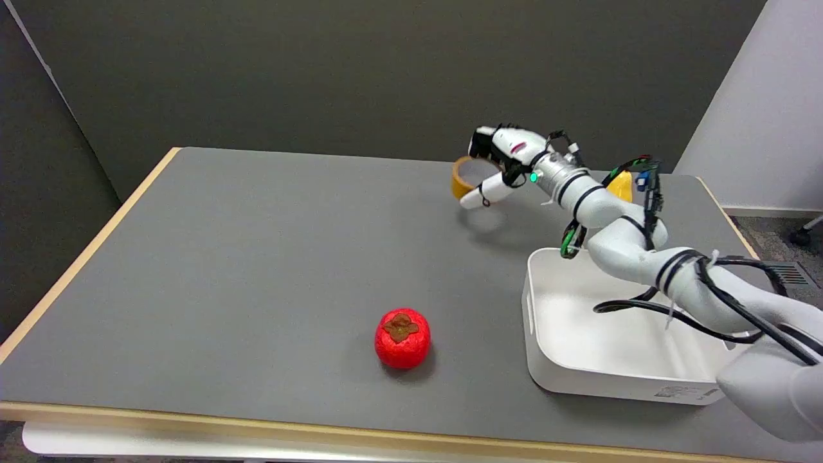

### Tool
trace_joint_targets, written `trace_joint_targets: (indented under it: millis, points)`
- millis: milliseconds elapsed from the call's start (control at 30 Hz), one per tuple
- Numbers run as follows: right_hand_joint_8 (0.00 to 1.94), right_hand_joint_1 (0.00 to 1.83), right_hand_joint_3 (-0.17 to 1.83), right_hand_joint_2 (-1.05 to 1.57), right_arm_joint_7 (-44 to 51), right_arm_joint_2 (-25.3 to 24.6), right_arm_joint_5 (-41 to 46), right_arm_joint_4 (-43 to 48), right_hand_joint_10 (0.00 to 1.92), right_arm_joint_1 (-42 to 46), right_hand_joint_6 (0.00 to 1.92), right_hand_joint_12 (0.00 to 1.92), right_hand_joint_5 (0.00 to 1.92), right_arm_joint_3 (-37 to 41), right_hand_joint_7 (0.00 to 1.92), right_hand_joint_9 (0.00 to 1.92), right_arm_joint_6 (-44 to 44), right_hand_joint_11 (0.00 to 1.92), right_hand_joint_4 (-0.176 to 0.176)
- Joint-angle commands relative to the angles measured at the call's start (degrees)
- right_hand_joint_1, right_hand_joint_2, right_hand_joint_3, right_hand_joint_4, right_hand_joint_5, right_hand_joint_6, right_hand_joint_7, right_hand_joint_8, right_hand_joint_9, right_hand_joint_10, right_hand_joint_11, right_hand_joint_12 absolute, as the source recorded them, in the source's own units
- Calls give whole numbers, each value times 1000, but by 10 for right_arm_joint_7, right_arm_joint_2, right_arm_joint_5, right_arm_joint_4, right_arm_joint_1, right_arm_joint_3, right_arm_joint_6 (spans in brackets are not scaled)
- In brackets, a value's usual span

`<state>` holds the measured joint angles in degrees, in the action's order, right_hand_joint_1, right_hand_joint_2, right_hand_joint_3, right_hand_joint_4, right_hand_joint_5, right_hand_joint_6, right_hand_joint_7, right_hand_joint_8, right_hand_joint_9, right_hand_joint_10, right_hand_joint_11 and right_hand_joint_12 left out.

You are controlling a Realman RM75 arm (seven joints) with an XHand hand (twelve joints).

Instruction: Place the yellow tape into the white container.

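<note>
Yellow-brown and ring-shaped, the yellow tape (461, 179) sits in the grasp of the right hand (498, 164) above the far part of the grey bench (257, 257), lifted clear of the surface — a soft shadow lies on the bench just below it. The hand holds the roll with fingers (483, 193) wrapped about the ring's right side, one white finger passing under it; the exact contact is partly hidden by the hand itself, so I cannot tell whether a finger goes through the core. As a judgement, the roll should be light and stiff: a wound band on a rigid core, not fragile, and unlikely to deform under a firm pinch. Its outer face is probably smooth and a little slippery, so the wall of the ring — pinched between inside and outside — looks like the surest place to hold, rather than squeezing across the rounded outside, where it could roll out. The white container (578, 379) stands on the bench's near right, well apart from the tape, open-topped, with the right arm crossing over it. A red persimmon-like fruit (402, 337) rests nearer the front, left of the container, and a yellow object (621, 186) shows behind the arm, mostly hidden.
</note>
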<state>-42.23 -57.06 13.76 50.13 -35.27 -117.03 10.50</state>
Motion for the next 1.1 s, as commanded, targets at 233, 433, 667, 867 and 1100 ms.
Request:
trace_joint_targets:
  millis: [233, 433, 667, 867, 1100]
  points:
    - [1346, 1161, 230, 1164, 130, 25, 158, 406, 1255, 400, 1581, 1656, 557, 413, 843, 846, 150, 821, -88]
    - [1335, 1166, 239, 1154, 200, 23, 283, 450, 1265, 582, 1564, 1670, 568, 461, 852, 853, 298, 824, -91]
    - [1329, 1170, 243, 1145, 255, 8, 331, 447, 1273, 712, 1537, 1686, 580, 431, 863, 861, 519, 828, -94]
    - [1346, 1173, 254, 1140, 255, -14, 337, 407, 1278, 765, 1525, 1695, 579, 363, 866, 861, 688, 828, -103]
    - [1347, 1174, 264, 1134, 250, -2, 368, 290, 1287, 748, 1521, 1712, 582, 240, 868, 864, 847, 832, -103]
